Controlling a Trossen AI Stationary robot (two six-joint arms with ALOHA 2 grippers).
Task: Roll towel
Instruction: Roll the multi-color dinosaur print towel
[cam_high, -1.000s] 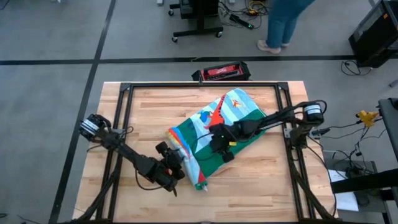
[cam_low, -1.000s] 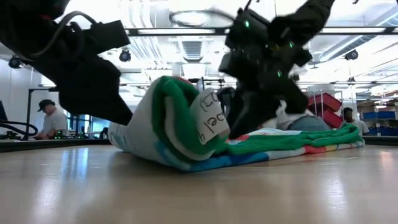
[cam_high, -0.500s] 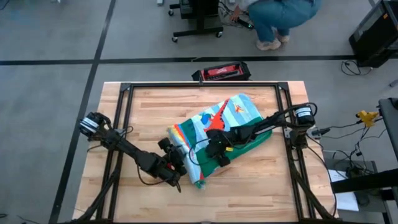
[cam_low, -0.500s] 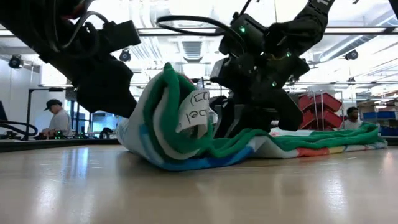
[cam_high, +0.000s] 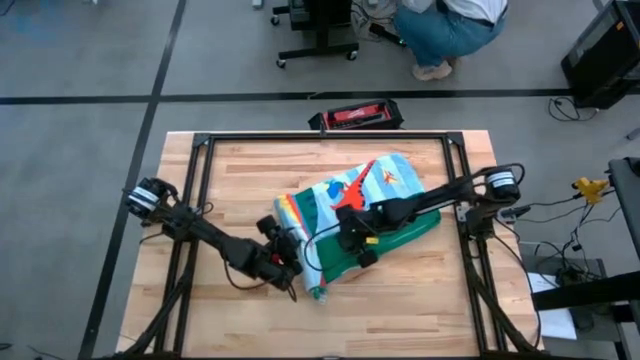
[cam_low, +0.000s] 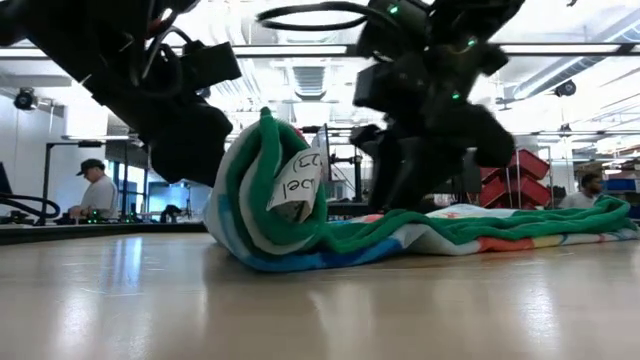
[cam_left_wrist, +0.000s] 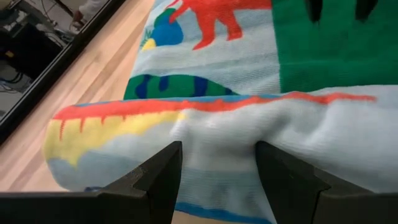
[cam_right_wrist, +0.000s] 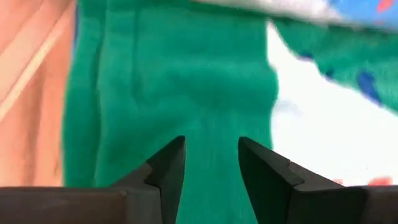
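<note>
Two grippers flank my half-rolled towel (cam_high: 345, 215): left gripper (cam_left_wrist: 214, 163) spread against the roll, right gripper (cam_right_wrist: 211, 163) parted over green border; only the low view reveals a white label (cam_low: 296, 187).

The large soft cloth towel (cam_high: 365, 205) has a green border and a pale blue centre printed with a red dinosaur, a blue and green figure and green palm shapes. A band of red over yellow runs along one edge, with a white and blue stripe at the rolled end. A white label with black lettering (cam_low: 296, 186) hangs from the green fold. The light wooden plank counter (cam_high: 250, 180) shows a pale tan butcher-block pattern inside a black metal frame. The left end effector (cam_high: 287, 262) and right end effector (cam_high: 362, 250) are black. A red and black flat case (cam_high: 356, 115) lies on the grey floor (cam_high: 80, 120), which is crossed by dark lines.
</note>
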